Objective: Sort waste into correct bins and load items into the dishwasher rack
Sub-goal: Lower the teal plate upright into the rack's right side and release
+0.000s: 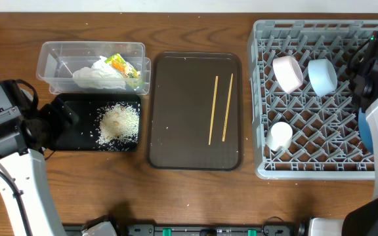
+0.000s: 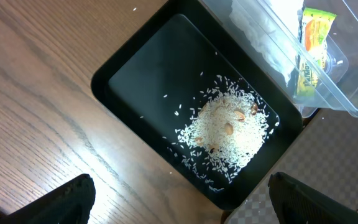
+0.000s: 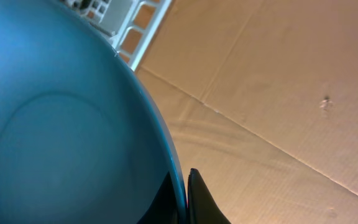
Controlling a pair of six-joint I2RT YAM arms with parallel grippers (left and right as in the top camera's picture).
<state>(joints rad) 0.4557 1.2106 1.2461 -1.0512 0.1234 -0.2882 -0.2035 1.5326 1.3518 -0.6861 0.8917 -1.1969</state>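
Note:
The grey dishwasher rack (image 1: 260,39) holds a cream-white bowl (image 1: 287,72), a light blue bowl (image 1: 321,75) and a small white cup (image 1: 280,136). My right gripper (image 3: 188,199) is shut on the rim of the dark blue plate (image 3: 61,137), held at the rack's right side (image 1: 365,131). Two chopsticks (image 1: 213,108) lie on the brown tray (image 1: 176,131). The clear tub (image 1: 51,59) holds the tissue (image 1: 97,75) and the snack wrapper (image 1: 123,67). Rice crumbs (image 2: 229,127) lie in the black tray (image 2: 148,81). My left gripper (image 2: 179,205) is open, above the table by that tray's corner.
The brown tray sits between the black tray and the rack. The rack's edge (image 3: 123,18) shows behind the plate in the right wrist view, with cardboard-coloured floor beyond. A few rice grains lie scattered in the black tray around the heap.

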